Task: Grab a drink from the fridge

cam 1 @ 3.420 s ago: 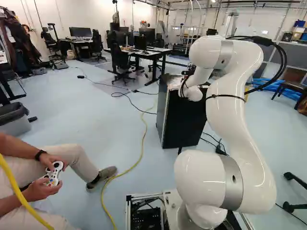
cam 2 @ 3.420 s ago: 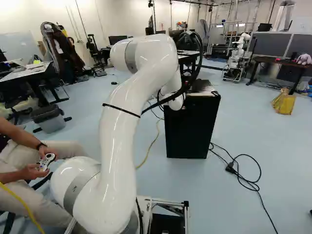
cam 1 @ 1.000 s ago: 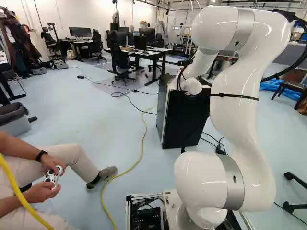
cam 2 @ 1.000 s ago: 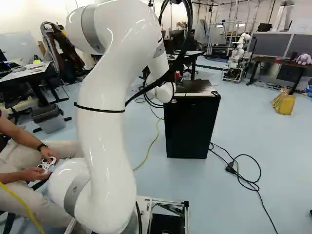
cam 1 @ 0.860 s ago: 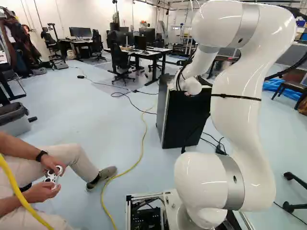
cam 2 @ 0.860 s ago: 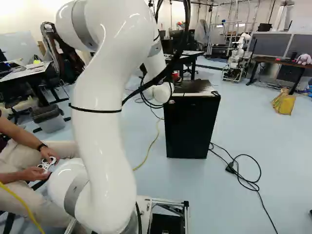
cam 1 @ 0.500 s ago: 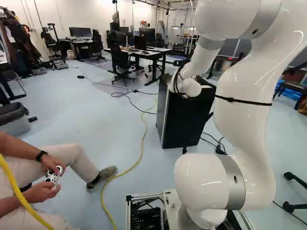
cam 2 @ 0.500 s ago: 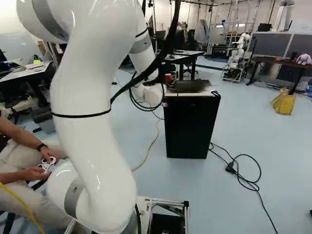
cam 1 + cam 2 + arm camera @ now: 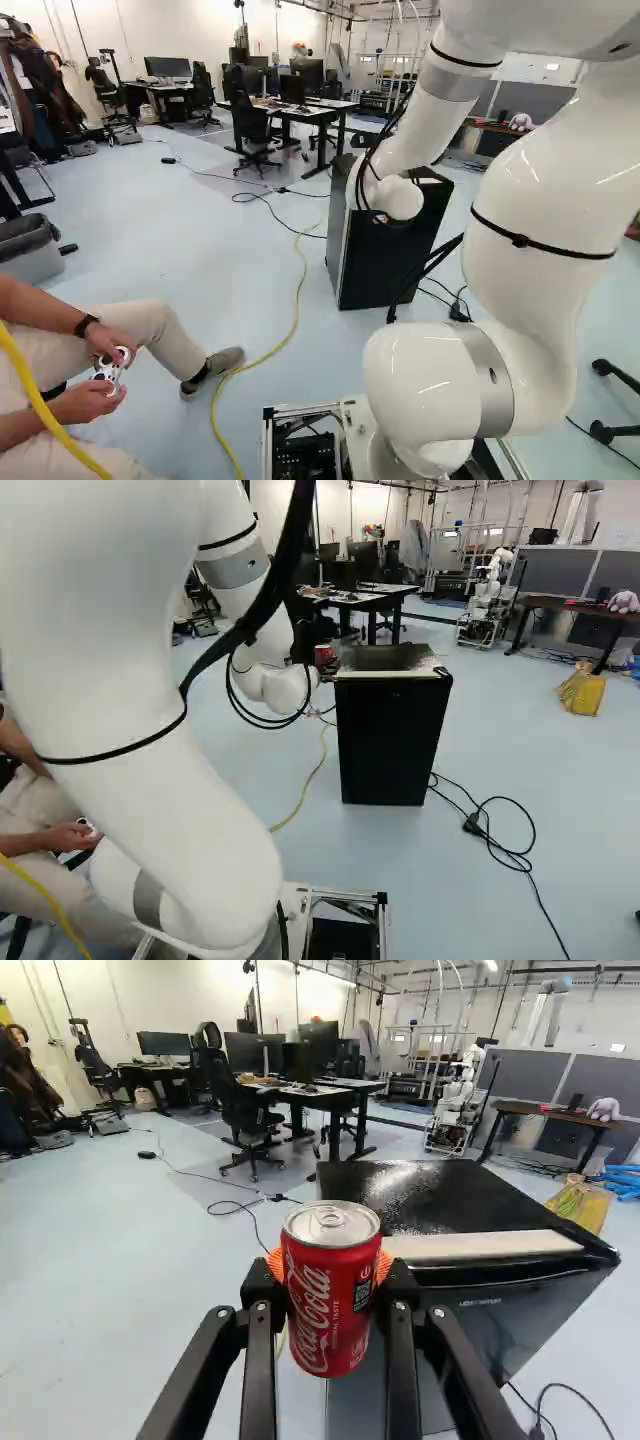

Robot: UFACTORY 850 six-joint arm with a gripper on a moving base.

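Observation:
In the right base view a bit of my gripper shows past the white wrist, at the fridge's left top edge. The wrist view gives the gripper shut on a red drink can, upright, an orange pad on either side. The same can peeks out behind the wrist in the right base view. A black fridge stands beyond and beside the can, its dark top below the can's lid level. No inside of the fridge is visible.
A seated person with a controller is at the left of the left base view. A yellow cable and black cables lie on the floor. Desks with chairs stand behind the fridge, and another robot farther back.
My arm has swung its wrist back and away from the fridge top, leftward in the right base view, carrying the can along. The elbow has come closer to the cameras. Base and fridge have stayed put.

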